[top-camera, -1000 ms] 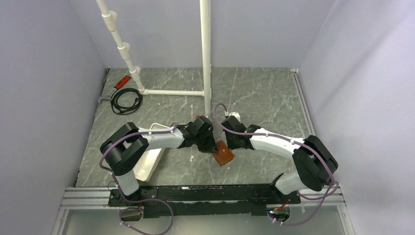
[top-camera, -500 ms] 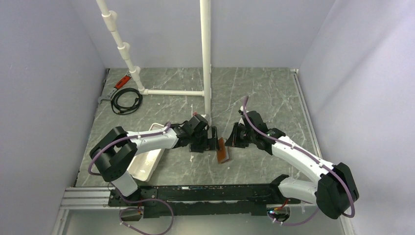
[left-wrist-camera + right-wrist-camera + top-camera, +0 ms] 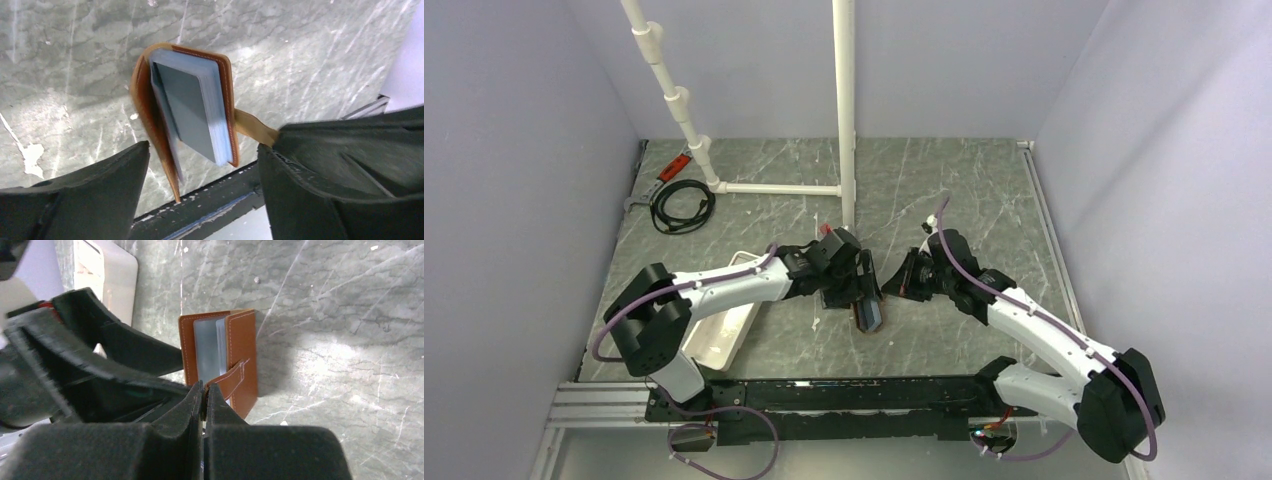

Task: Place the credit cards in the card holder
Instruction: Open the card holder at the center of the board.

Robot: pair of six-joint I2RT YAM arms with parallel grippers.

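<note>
**While its strap [image 3: 231, 381] is pinched, the card holder [image 3: 242, 340] stands open mid-counter**

Where the marbled counter [image 3: 340, 315] reaches its left side, a long white tray [image 3: 729, 340] lies near the front edge, partly under the left arm. Right of the tray, the left gripper [image 3: 203, 146] reaches toward the middle with its jaws spread wide and nothing in its grasp. Its two black fingers [image 3: 100, 195] flank the card holder closely; whether either one touches the leather cannot be told.

Between the two grippers the card holder is turned on edge and splayed like a book, its reddish-brown outer faces showing pale stitching. Inside it sit its plastic card sleeves, a grey-silver and light blue stack lying against one flap, with the other flap swung away from them. Whether the holder's lower edge rests on the counter or hangs just above it is not clear from any view.

From the holder a narrow tan strap leads off to the right gripper [image 3: 205, 390]. That gripper's fingers are pressed fully together on the strap's free end, so it holds the card holder by the strap alone.
</note>
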